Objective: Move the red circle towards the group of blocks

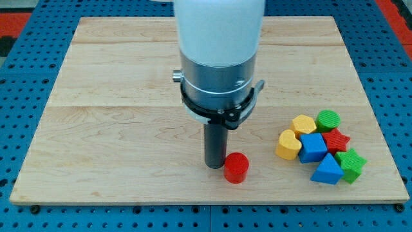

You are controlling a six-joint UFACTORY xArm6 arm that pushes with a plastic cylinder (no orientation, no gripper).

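Note:
The red circle lies on the wooden board near the view's bottom, a little right of centre. My tip stands just left of it, touching or nearly touching its left side. The group of blocks sits at the view's right: a yellow hexagon, a green circle, a red star, a yellow heart, a blue cube, a blue triangle and a green star. The red circle is well left of the group.
The arm's large white and grey body hangs over the board's middle and hides part of it. A blue pegboard table surrounds the board. The board's bottom edge is close below the red circle.

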